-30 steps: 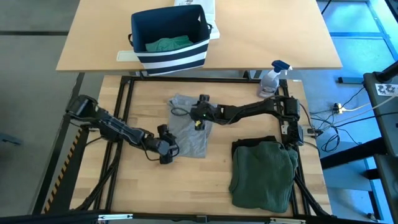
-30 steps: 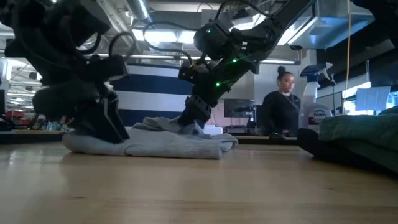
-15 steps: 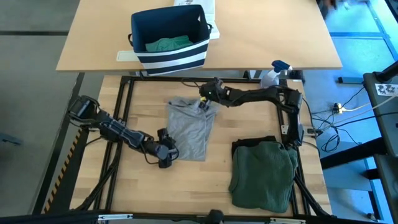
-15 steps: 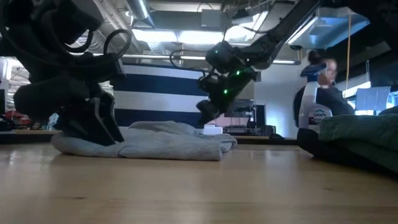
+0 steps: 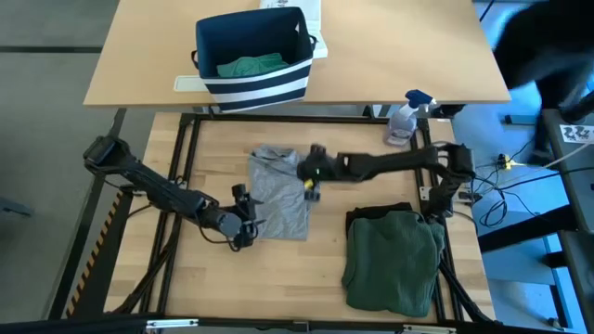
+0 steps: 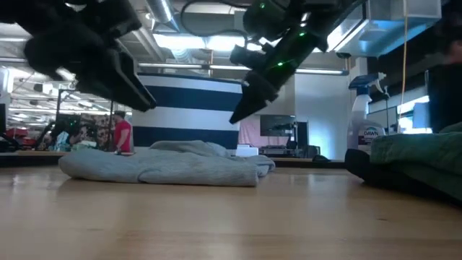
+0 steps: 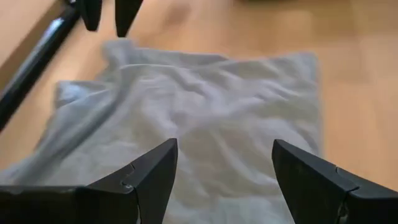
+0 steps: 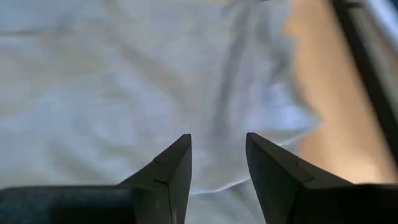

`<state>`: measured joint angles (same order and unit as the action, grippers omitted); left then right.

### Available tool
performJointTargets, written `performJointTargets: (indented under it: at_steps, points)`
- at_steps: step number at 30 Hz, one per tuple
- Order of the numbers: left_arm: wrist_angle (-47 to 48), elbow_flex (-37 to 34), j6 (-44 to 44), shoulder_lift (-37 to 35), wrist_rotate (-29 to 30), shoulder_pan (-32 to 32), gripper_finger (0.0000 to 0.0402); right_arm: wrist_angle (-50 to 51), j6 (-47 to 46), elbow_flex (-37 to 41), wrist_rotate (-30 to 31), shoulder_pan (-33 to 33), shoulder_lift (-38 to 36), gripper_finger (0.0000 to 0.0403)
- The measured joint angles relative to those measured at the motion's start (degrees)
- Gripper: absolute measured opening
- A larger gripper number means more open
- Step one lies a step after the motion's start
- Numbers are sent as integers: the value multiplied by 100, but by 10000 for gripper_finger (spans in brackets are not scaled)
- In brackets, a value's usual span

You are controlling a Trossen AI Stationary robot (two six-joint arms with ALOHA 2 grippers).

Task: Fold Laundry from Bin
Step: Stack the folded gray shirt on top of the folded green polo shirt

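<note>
Folding step: grey garment [image 5: 281, 197] lies mid-worktop, unheld. Left gripper [image 5: 243, 230] wide, right gripper [image 5: 311, 186] narrow, both empty above it. Next: regrasp an edge.

Since one second ago I have lifted both grippers off the light grey garment [image 5: 281, 193]. The left gripper [image 5: 244, 221], which pressed on the near left corner of the cloth, now hangs above it with fingers spread and empty. The right gripper [image 5: 311, 181] went first toward the far edge of the garment and has now come back over its right edge, raised, fingers parted with nothing between them. The far right corner of the cloth now lies flatter. The person behind the table has moved to the right edge of the low view.
</note>
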<state>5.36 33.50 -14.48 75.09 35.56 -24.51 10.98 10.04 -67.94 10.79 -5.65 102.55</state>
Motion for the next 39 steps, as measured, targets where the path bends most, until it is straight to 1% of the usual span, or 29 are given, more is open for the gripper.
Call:
performJointTargets:
  at_steps: [2,4,7,9,11,15,18,22,24,28,30,33,36,38,39]
  points:
    - [-22,6,362,187,-171,-199,255,-15,-146,122,70,284,-1,150]
    - [137,0,789,399,-144,-487,255,-37,-271,245,311,521,0,150]
    - [177,0,1377,688,229,-921,255,-22,-504,320,706,815,3,150]
    - [125,12,1745,887,452,-1144,255,-51,-636,321,815,975,3,150]
    - [124,105,1943,1145,590,-1247,255,-84,-728,321,874,1084,3,150]
    - [182,392,2320,1664,513,-1299,255,-188,-830,321,1116,1225,3,150]
    - [679,652,2282,1988,347,-1214,255,-206,-880,321,1162,1253,3,150]
    - [1588,962,1533,2239,102,-1017,262,-192,-1007,321,1164,1253,3,150]
    - [1792,964,1416,2281,205,-891,268,-199,-1007,321,1163,1253,3,150]
    - [1773,961,1518,2314,756,-529,270,-209,-1021,319,1167,1253,3,150]
    - [1781,1021,1657,2321,749,-344,266,-195,-1044,319,1162,1281,-6,150]
    - [1753,1065,1827,2321,509,-82,256,-104,-1047,319,1181,1395,-116,150]
    - [1711,1058,1838,2321,486,46,239,68,-1113,319,1320,1569,-318,150]
    - [1720,1039,1845,2339,661,92,215,153,-1127,319,1450,1704,-456,150]
    - [1718,1030,1906,2344,703,114,195,206,-1129,319,1524,1770,-532,150]
